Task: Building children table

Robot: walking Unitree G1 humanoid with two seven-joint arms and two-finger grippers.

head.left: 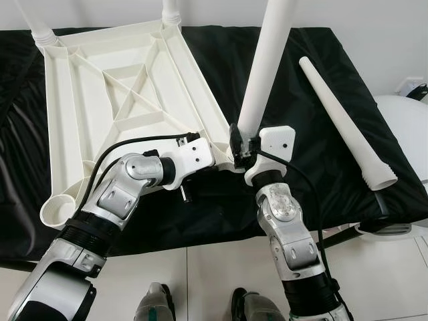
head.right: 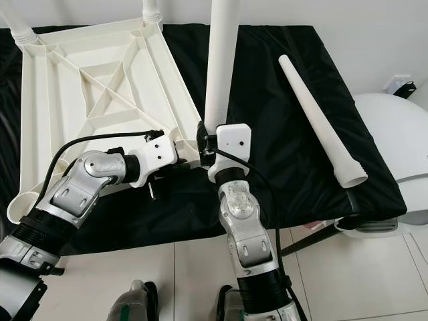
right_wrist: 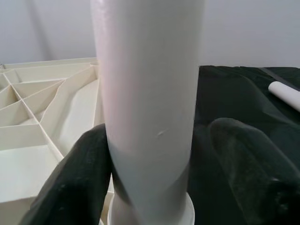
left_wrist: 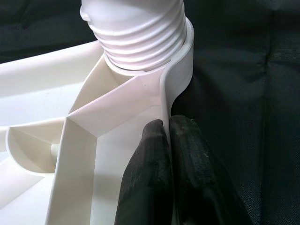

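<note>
The white tabletop [head.left: 127,100] lies upside down on the black cloth [head.left: 314,134] at my eleven o'clock. My left gripper [left_wrist: 168,140] pinches its thin rim at the near corner, fingers nearly together. My right gripper [right_wrist: 150,154] clasps the upright leg [head.left: 264,73] standing in that corner socket. A loose leg [head.left: 344,124] lies at two o'clock

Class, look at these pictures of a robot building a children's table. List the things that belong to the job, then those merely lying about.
Belonging to the job:
- upturned white tabletop, left gripper pinching its rim
- upright leg held by right gripper at the near corner socket
- loose leg lying on the black cloth
- two far legs, already fitted

Just lying about:
- white rounded object to the right
</note>
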